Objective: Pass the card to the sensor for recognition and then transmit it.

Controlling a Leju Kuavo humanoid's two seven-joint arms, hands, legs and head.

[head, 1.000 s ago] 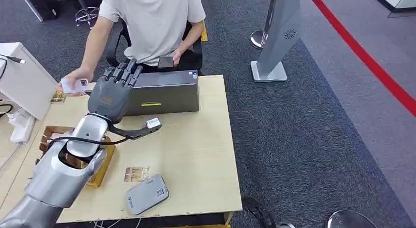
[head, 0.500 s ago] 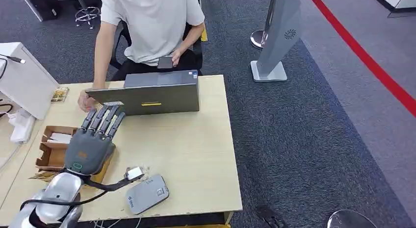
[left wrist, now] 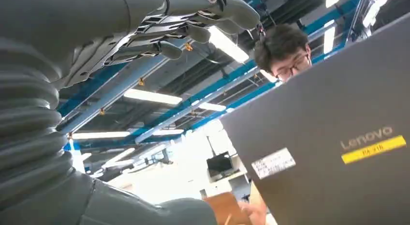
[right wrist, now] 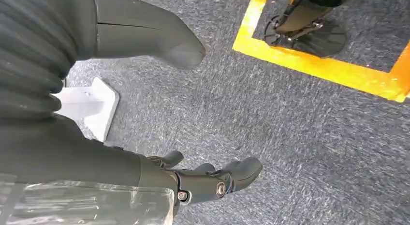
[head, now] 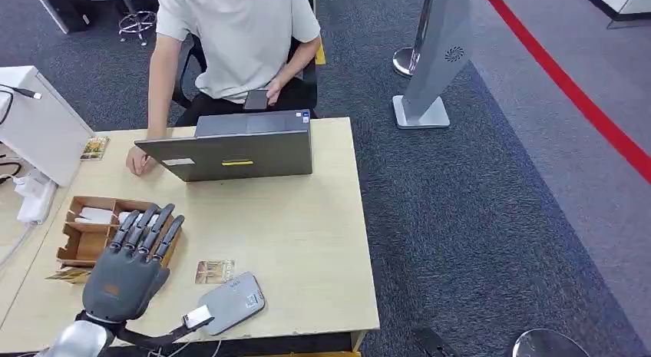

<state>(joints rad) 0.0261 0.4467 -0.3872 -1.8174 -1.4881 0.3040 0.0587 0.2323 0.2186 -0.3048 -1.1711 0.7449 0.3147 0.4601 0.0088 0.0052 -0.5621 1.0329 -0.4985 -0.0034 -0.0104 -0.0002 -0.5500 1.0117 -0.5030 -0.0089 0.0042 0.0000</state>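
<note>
The left hand (head: 127,269) hovers empty with fingers spread over the table (head: 307,219) beside the grey sensor (head: 230,303) — a card (head: 214,271) lies just by it, seemingly awaiting pickup.

You have a light wooden table (head: 307,219) on dark grey carpet (head: 476,219). On it, an open grey laptop (head: 238,153) sits at the far edge, a brown cardboard tray (head: 84,238) at the left, and a grey card sensor (head: 230,303) near the front edge, with a small patterned card (head: 213,271) just beside it.
</note>
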